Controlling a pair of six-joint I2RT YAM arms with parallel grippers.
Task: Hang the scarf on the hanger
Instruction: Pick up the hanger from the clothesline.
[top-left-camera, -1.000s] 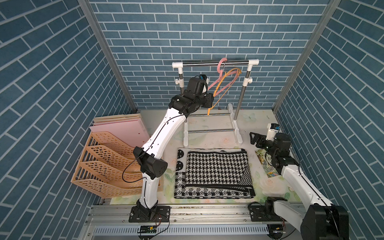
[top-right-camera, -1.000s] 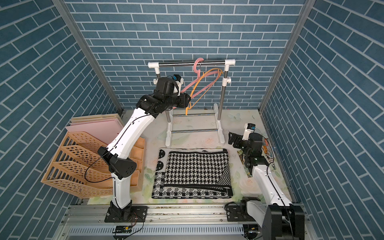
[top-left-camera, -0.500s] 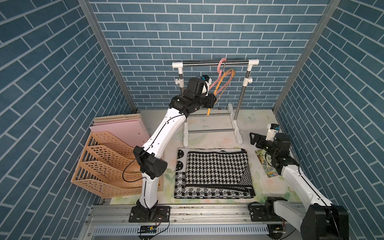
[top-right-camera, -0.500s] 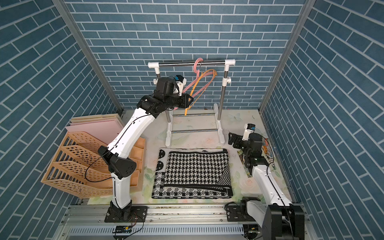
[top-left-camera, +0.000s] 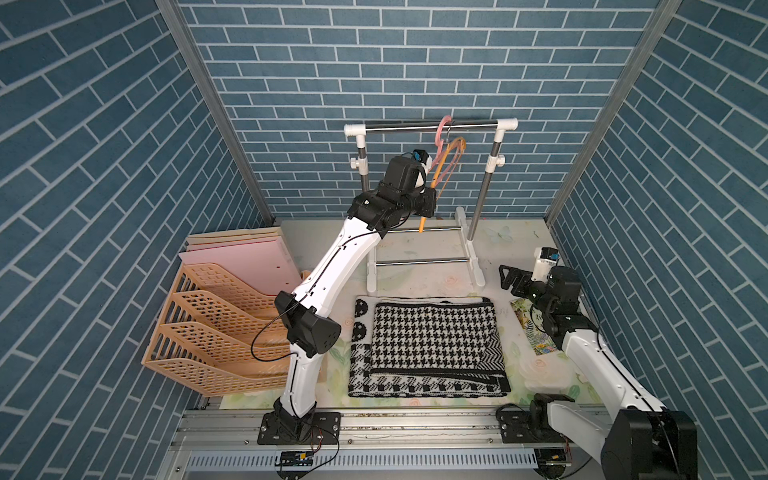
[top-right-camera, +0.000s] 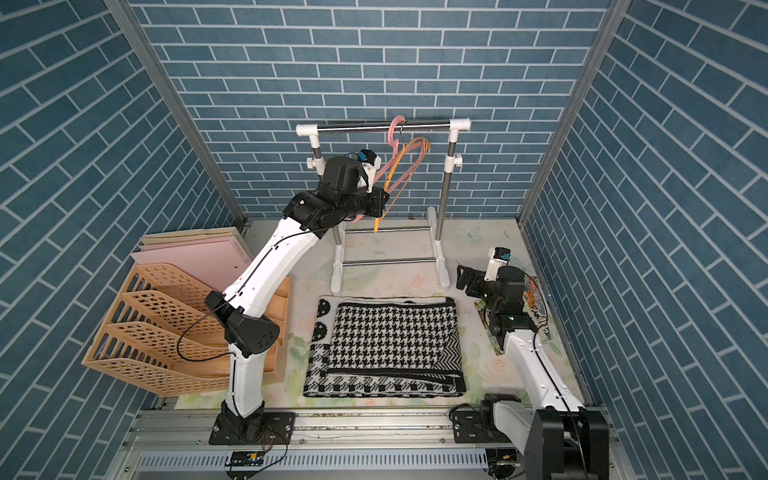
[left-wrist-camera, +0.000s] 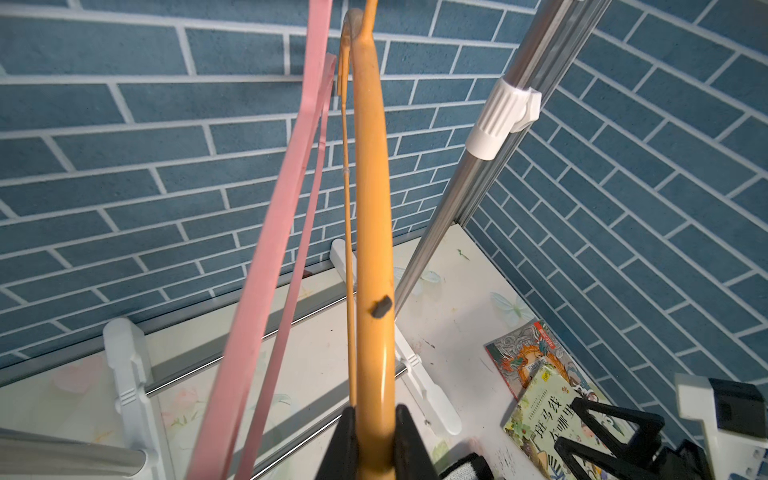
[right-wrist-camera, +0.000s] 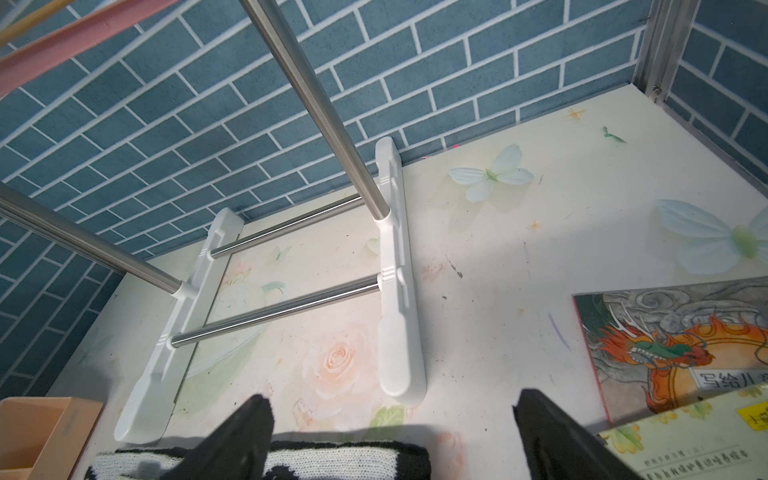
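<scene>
A: Brick walls (top-left-camera: 415, 62) enclose the table (top-left-camera: 519, 245) on three sides in both top views. Position of scarf (top-left-camera: 428, 345)?
B: Folded flat mid-table, just short of the rack (top-left-camera: 481, 195) feet.
A: Left wrist view?
B: Left gripper (left-wrist-camera: 374, 411) clamps the orange hanger (left-wrist-camera: 372, 187); pink hanger (left-wrist-camera: 264, 270) just beside.
A: Right wrist view?
B: Right gripper (right-wrist-camera: 392, 399) spread wide, empty, near the scarf's edge.
</scene>
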